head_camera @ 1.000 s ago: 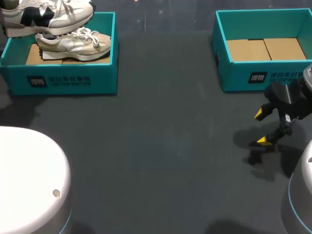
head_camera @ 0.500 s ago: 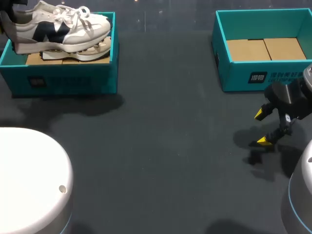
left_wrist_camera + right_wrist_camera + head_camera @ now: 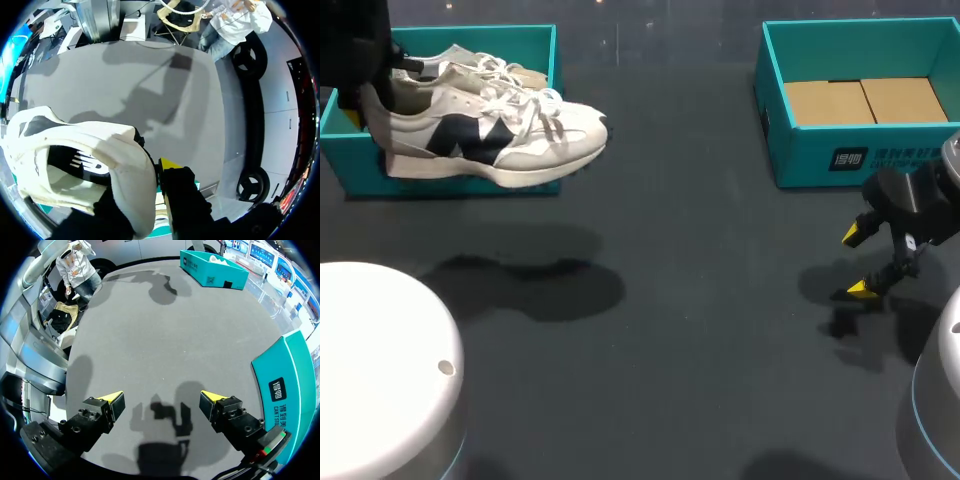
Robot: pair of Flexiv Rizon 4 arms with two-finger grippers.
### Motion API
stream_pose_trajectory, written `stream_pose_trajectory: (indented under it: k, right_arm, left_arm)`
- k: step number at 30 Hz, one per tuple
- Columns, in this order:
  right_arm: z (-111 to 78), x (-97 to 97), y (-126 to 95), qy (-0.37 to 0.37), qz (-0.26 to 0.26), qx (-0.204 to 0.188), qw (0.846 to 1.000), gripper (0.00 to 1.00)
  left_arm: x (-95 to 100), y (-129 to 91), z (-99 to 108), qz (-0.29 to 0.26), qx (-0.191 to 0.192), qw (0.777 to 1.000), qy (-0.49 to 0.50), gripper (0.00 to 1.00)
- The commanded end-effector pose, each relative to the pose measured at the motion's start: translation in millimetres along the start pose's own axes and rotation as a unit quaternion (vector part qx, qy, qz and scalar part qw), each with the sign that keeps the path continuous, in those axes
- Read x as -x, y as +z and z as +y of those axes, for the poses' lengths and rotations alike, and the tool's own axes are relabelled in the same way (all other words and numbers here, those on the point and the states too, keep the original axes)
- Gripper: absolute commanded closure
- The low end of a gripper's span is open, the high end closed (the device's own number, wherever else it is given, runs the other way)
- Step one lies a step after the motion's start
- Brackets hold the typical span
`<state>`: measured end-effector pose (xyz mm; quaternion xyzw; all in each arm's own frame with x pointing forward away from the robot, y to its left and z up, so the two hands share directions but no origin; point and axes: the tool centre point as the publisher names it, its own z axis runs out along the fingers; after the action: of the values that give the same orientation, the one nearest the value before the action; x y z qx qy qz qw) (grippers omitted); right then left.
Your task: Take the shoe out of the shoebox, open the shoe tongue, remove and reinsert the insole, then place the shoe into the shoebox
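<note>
Our left hand [image 3: 155, 180] is closed on the heel of a white shoe [image 3: 490, 140] with dark blue patches; in the left wrist view one yellow fingertip presses the outside of the heel collar, and the other finger seems to sit inside the opening, though the shoe hides it; we judge that the heel is gripped so the laces and tongue stay free for later work. The shoe hangs in the air, toe pointing toward the middle of the bench [image 3: 700, 300], just in front of the left box [image 3: 345, 165]; its shadow lies on the bench nearer to us, which tells us it is lifted and not resting. It is out of the box and not yet set down; the laces look tied and the dark insole can be seen inside. A beige shoe [image 3: 480, 68] lies inside the left box. Well apart, at the far right, stands the right box [image 3: 820, 160], with only a brown cardboard floor [image 3: 865, 100] showing. Our right hand [image 3: 857, 262] hovers low over the bench near that box, fingers spread wide and holding nothing; we judge it waits to help with the tongue. We count two shoes, two boxes, two hands.
</note>
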<state>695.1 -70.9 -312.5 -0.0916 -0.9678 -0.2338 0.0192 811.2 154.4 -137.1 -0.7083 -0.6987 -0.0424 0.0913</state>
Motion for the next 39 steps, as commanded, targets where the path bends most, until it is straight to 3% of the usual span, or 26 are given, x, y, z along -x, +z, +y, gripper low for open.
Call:
stream_pose_trajectory:
  k: [1,11,15,21,23,25,27,33,39]
  right_arm:
    - [-0.1,-1.6,-0.2,0.0,-0.001,-0.001,1.0,0.0]
    - [-0.1,-1.6,-0.2,0.0,-0.001,-0.001,1.0,0.0]
    - [-0.1,-1.6,-0.2,0.0,-0.001,-0.001,1.0,0.0]
    - [-0.1,-1.6,-0.2,0.0,-0.001,-0.001,1.0,0.0]
    - [-0.1,-1.6,-0.2,0.0,-0.001,-0.001,1.0,0.0]
    - [-0.1,-1.6,-0.2,0.0,-0.001,-0.001,1.0,0.0]
    - [-0.1,-1.6,-0.2,0.0,-0.001,-0.001,1.0,0.0]
    - [-0.1,-1.6,-0.2,0.0,-0.001,-0.001,1.0,0.0]
    - [-0.1,-1.6,-0.2,0.0,-0.001,-0.001,1.0,0.0]
  left_arm:
    - [-3.0,-2.1,-24.3,-0.002,0.067,0.998,0.0,1.0]
    - [1.6,4.1,-21.6,0.006,0.068,0.998,-0.007,1.0]
    - [26.4,14.4,-30.8,0.007,0.044,0.999,-0.004,1.0]
    - [70.4,35.0,-50.3,0.029,0.065,0.997,0.018,1.0]
    - [84.0,40.3,-50.9,0.026,0.05,0.998,0.019,1.0]
    - [97.4,46.5,-50.3,0.026,0.058,0.998,0.009,1.0]
    - [109.8,51.3,-50.5,0.021,0.028,0.999,0.022,1.0]
    - [150.8,72.4,-62.7,0.021,-0.006,0.999,0.037,1.0]
    - [150.8,72.4,-62.7,0.021,-0.006,0.999,0.037,1.0]
